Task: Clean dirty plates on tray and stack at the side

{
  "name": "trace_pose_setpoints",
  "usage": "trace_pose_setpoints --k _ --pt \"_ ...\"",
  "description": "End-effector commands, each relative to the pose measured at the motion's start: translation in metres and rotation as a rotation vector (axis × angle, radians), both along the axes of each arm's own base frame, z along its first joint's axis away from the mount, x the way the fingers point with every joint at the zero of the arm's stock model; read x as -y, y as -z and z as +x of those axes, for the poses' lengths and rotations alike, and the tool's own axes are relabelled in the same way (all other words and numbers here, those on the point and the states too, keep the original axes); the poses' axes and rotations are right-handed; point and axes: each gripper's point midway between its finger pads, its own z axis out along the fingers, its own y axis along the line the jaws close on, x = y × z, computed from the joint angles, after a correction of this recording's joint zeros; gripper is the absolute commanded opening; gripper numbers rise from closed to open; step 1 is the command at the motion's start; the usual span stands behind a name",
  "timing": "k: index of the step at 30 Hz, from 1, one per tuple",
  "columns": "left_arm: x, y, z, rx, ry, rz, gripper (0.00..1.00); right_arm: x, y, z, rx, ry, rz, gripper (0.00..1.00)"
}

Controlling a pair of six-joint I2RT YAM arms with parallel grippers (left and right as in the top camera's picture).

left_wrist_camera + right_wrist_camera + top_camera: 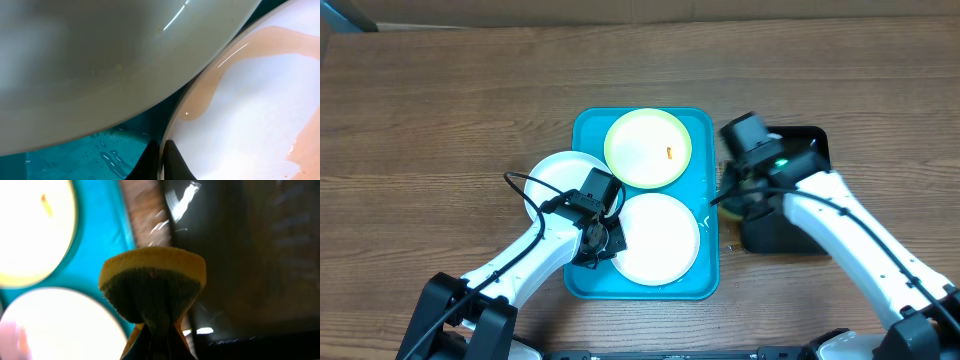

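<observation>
The turquoise tray (582,285) lies flat mid-worktop (440,100), its long axis running from the robot's side straight away from it. The green-rimmed plate (642,140) sits flat in the far end, an orange smear (669,153) right of its centre. The near white plate (660,240) lies in the near right part, with a thin pinkish film visible in the left wrist view. The left white plate (555,175) overhangs the tray's left rim, partly above the worktop.

The left gripper (603,243) is at the near white plate's left edge, jaws pressed together on its rim. The right gripper (157,337) pinches a yellow and green sponge (152,285), held just beside the tray's right rim, over the gap at the left edge of a black tray (810,140).
</observation>
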Motion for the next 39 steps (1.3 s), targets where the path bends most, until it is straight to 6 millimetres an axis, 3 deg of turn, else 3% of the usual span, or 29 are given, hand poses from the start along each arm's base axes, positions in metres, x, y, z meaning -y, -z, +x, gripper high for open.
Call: trace_pose_setpoints --k 1,9,14,19,21,23,25,29,34,39 --pt "-0.018 0.006 0.0 0.004 0.005 0.083 0.04 0.034 0.001 0.011 0.018 0.068 -0.023 0.05" --pt "-0.002 0.0 0.003 0.014 0.128 0.013 0.04 0.071 0.049 0.009 -0.055 0.184 0.044 0.16" --pt "0.008 -0.008 0.008 0.033 0.195 -0.029 0.04 0.075 0.052 0.012 -0.043 0.184 0.057 0.26" --pt "0.017 -0.014 0.011 0.046 0.242 -0.069 0.04 0.069 0.019 0.023 0.003 0.127 0.083 0.33" --pt "0.021 -0.018 0.013 0.053 0.273 -0.09 0.04 0.066 -0.006 0.027 0.039 0.125 0.123 0.33" --pt "0.025 -0.025 0.016 0.058 0.295 -0.104 0.04 0.062 -0.044 0.033 0.114 0.118 0.211 0.35" --pt "0.026 -0.034 0.019 0.058 0.303 -0.098 0.04 0.068 -0.076 0.033 0.183 0.135 0.269 0.4" --pt "0.027 -0.058 0.03 0.075 0.332 -0.077 0.04 0.093 -0.112 0.026 0.269 0.205 0.312 0.5" --pt "0.031 -0.093 0.05 0.143 0.366 -0.025 0.04 0.127 -0.121 0.005 0.273 0.322 0.308 0.53" --pt "0.059 -0.151 0.081 0.318 0.413 -0.014 0.04 0.153 -0.117 -0.007 0.253 0.398 0.293 0.53"
